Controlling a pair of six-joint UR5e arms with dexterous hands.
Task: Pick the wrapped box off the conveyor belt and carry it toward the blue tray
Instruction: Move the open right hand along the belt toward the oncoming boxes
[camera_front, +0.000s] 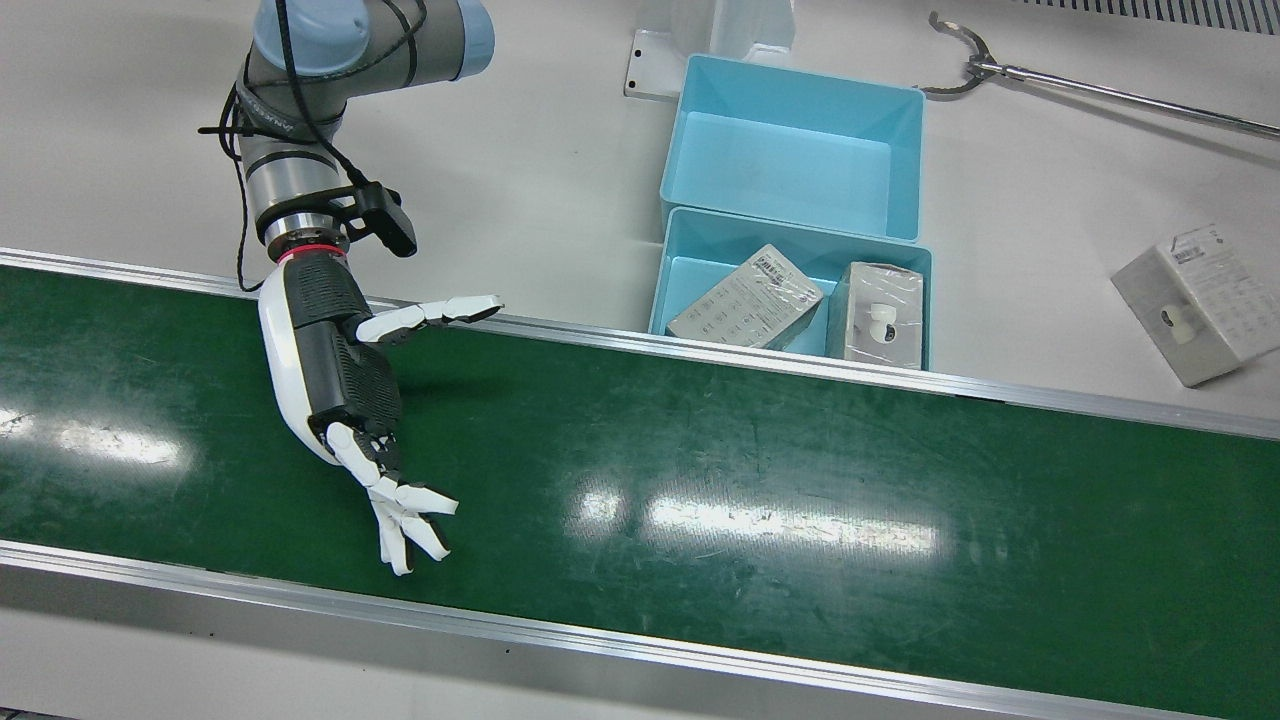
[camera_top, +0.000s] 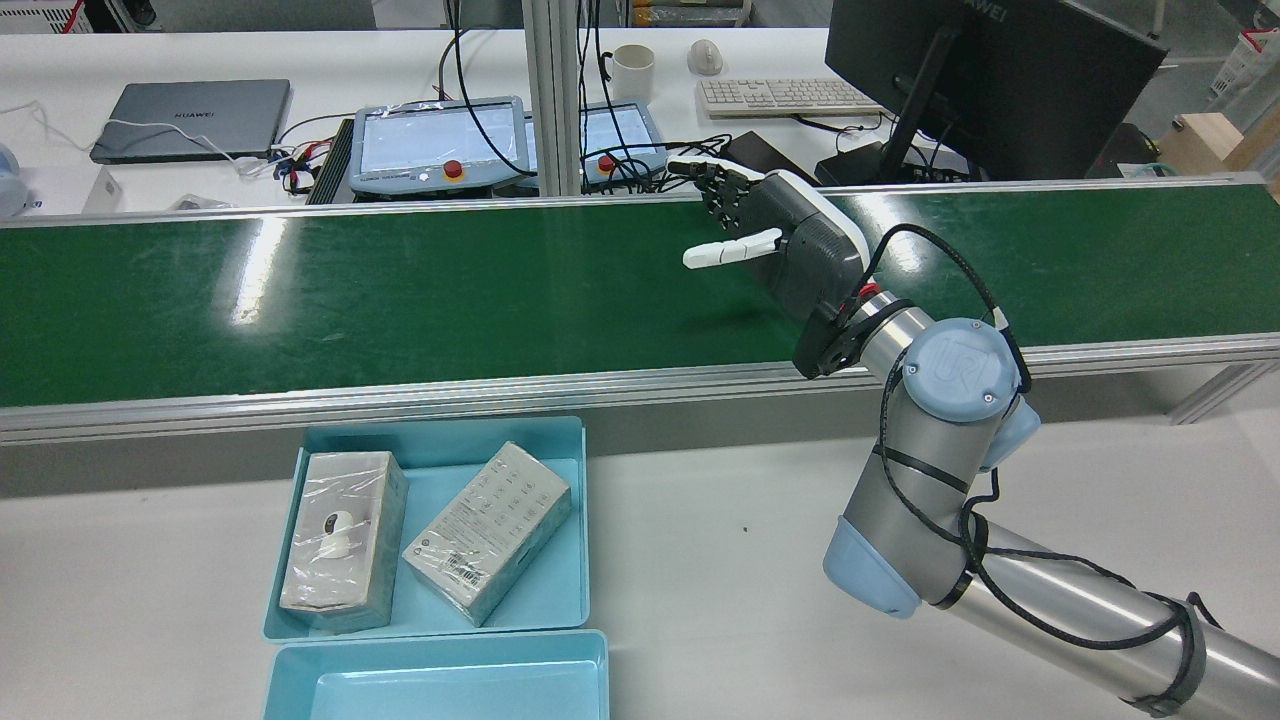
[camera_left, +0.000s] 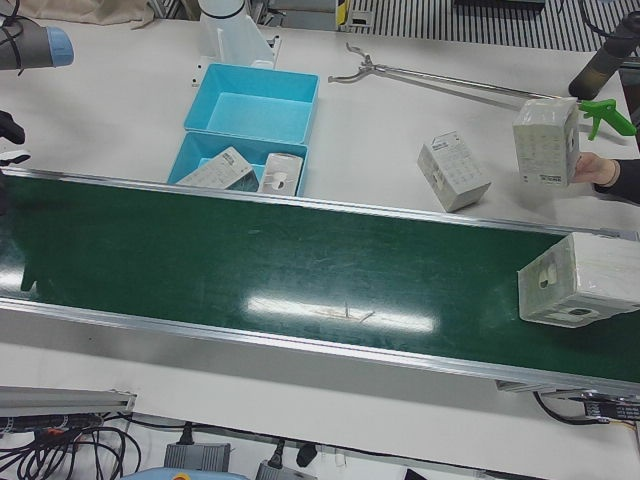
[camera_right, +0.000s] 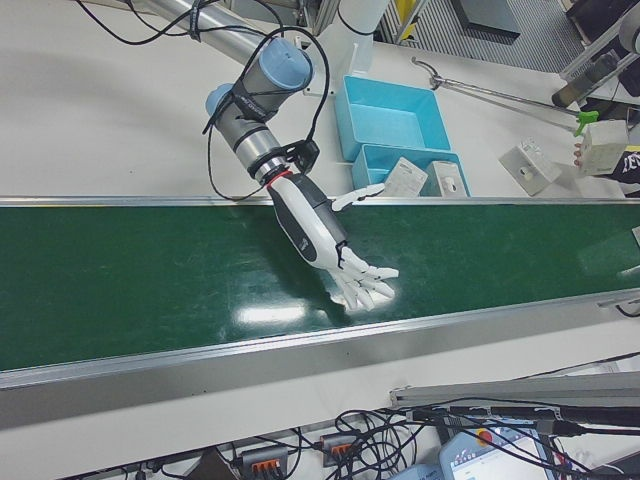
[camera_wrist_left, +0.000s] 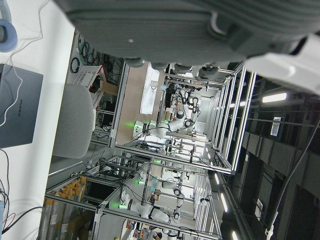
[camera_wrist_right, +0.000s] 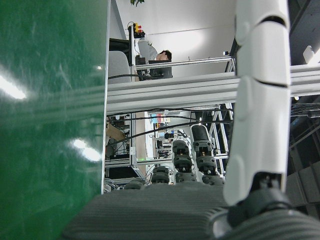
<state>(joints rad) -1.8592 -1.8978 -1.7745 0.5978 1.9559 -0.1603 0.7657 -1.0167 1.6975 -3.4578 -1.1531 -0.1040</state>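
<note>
A wrapped box (camera_left: 578, 291) lies on the green conveyor belt (camera_left: 300, 270) at its far end in the left-front view, well away from both hands. My right hand (camera_front: 345, 400) hovers open over the belt (camera_front: 750, 470), fingers spread and thumb out, holding nothing; the same hand (camera_top: 770, 230) shows in the rear view. The nearer blue tray (camera_front: 700, 275) beside the belt holds two wrapped boxes (camera_front: 745, 298), and a second blue tray (camera_front: 790, 160) stands behind it. Of my left hand, only the grey palm (camera_wrist_left: 200, 25), the fingertips and part of the white thumb show, in its own view.
Another wrapped box (camera_front: 1200, 300) sits on the white table beyond the belt. A person's hand holds one more box (camera_left: 545, 140) at the table's edge. A long metal reach tool (camera_front: 1100, 92) lies across the table beside the trays.
</note>
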